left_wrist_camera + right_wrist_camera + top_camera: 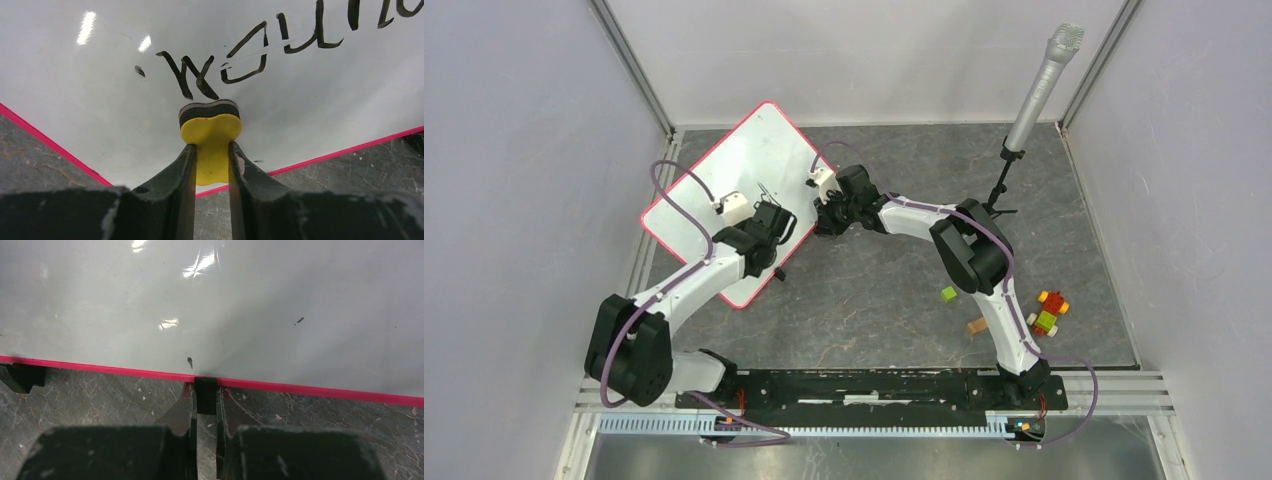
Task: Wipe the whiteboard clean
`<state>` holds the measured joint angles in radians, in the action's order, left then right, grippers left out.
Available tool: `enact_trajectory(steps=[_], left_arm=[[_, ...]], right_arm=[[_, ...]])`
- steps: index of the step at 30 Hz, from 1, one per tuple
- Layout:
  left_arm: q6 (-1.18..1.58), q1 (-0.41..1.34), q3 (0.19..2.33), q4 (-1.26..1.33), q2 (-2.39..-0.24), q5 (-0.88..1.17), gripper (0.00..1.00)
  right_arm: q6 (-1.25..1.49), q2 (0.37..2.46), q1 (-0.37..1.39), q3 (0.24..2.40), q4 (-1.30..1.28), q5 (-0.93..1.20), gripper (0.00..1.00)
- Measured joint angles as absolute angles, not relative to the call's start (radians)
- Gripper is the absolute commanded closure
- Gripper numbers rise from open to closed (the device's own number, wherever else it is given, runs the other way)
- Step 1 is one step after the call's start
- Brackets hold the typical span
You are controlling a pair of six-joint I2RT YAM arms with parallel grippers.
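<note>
The whiteboard [724,180] lies tilted on the grey table at the back left, with a red-pink rim. Dark handwriting [250,55] runs across it in the left wrist view. My left gripper [211,150] is shut on a yellow eraser [210,132], whose black felt face rests on the board just below the writing. In the top view this gripper [771,218] is over the board's right part. My right gripper [205,390] is shut on a small black edge clip [205,396] at the board's rim [300,388]; in the top view it [829,208] sits at the board's right edge.
A grey microphone on a black stand [1039,85] stands at the back right. Toy blocks lie at the right: a green one [948,294], a tan one [976,326] and a coloured cluster [1049,312]. Another black clip [20,377] sits further along the rim. Walls close in on the table.
</note>
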<state>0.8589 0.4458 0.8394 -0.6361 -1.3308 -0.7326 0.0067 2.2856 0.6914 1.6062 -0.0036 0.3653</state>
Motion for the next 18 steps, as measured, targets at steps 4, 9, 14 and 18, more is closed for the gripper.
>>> enact_trajectory(steps=[4,9,14,18], left_arm=[[0.858,0.436,0.855,-0.659,-1.325,-0.725,0.74],[0.836,0.327,0.871,-0.649,-1.28,-0.7,0.74],[0.794,0.204,0.896,-0.641,-1.204,-0.704,0.74],[0.757,0.184,0.931,-0.633,-1.211,-0.706,0.74]], right_arm=[[0.007,2.286,0.691,1.606,-0.004,0.366,1.0],[0.017,2.286,0.691,1.606,-0.001,0.359,1.0],[0.021,2.286,0.691,1.606,0.0,0.358,1.0],[0.021,2.286,0.691,1.606,0.001,0.357,1.0]])
